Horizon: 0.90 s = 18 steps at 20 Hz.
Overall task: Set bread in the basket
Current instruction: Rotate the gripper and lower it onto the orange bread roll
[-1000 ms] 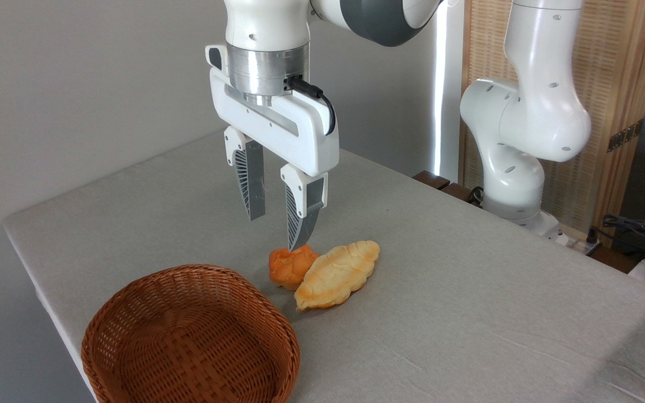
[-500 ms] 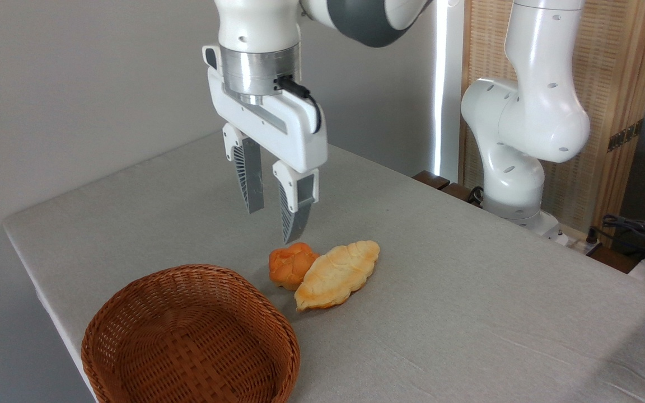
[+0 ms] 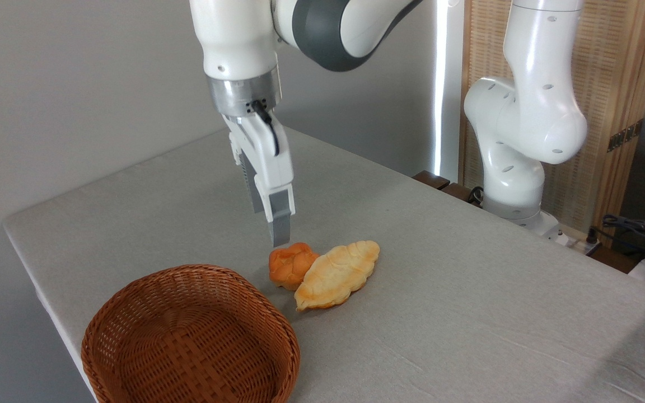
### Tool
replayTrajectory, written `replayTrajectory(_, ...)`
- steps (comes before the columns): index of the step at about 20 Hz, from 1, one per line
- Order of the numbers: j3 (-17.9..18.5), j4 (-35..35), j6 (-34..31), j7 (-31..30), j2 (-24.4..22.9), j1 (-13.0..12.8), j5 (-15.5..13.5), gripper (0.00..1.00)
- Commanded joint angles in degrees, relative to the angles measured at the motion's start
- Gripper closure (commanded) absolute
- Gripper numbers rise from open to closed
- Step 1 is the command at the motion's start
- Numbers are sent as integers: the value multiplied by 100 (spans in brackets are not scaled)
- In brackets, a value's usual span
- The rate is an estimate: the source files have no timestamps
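The gripper (image 3: 269,226) hangs well above the bun (image 3: 290,265), its near finger (image 3: 281,221) pointing down with a wide gap between tip and crust. It is turned edge-on to where I stand, but both fingers show, and the jaws are wide open. Nothing is between them.

The bun sits on the grey table (image 3: 468,313), deep orange with a lumpy top, touching the pale croissant (image 3: 338,274) that lies on its right. The basket (image 3: 191,338) stands near the front left corner of the table, just beside the bun and well below the gripper, and is empty. The arm's white base (image 3: 515,168) rises behind the table's far right edge.
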Motion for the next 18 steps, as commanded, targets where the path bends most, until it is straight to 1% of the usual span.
replayTrajectory(1,50,-69,19,1046,102,-153,-37,0)
replayTrajectory(4,50,-226,19,1486,129,-215,-28,0)
replayTrajectory(6,50,-315,28,1610,163,-259,-20,0)
replayTrajectory(8,50,-315,28,1637,243,-259,-20,0)
replayTrajectory(11,50,-332,106,1637,383,-373,-20,0)
replayTrajectory(15,50,-341,379,1646,454,-373,-11,0)
replayTrajectory(18,58,-341,397,1646,507,-364,-11,0)
